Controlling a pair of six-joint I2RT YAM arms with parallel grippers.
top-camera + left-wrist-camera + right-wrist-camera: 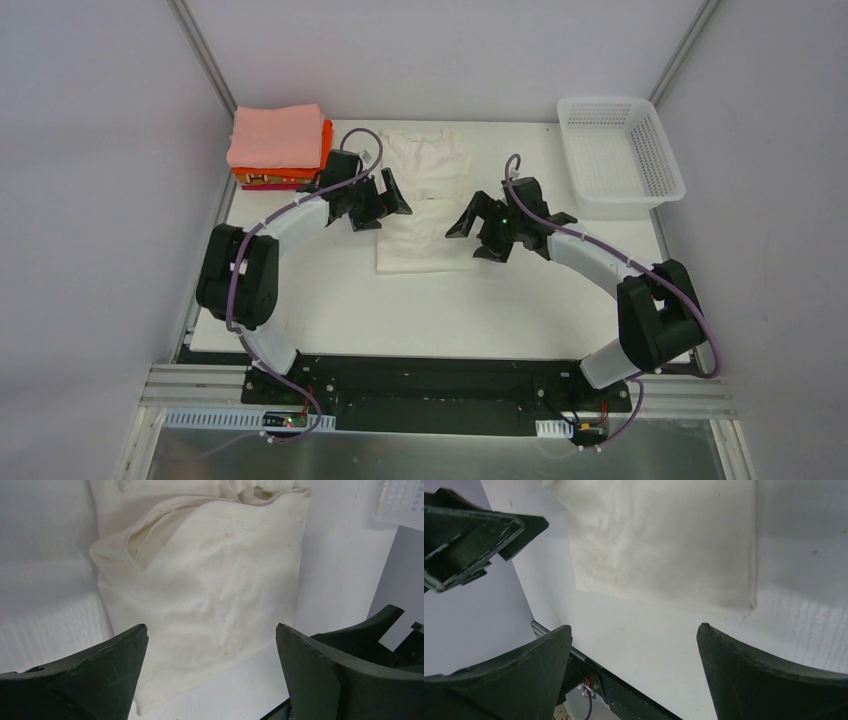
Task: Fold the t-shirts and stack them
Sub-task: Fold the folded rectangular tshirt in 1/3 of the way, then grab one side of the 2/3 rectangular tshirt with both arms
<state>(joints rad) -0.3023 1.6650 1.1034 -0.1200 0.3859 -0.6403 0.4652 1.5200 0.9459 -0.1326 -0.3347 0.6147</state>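
A cream-white t-shirt [425, 205] lies partly folded lengthwise in the middle of the table; it also shows in the left wrist view [210, 585] and the right wrist view [664, 540]. My left gripper [385, 205] is open and empty, hovering at the shirt's left edge. My right gripper [478, 230] is open and empty at the shirt's right edge. A folded stack sits at the back left: a salmon-pink shirt [277, 136] on top, a bright orange one [326, 140] under it, and a magenta edge [275, 186] at the bottom.
A white plastic lattice basket [620, 155] stands at the back right. The white table [400, 310] ends at a black rail near the arm bases. Grey walls close in both sides.
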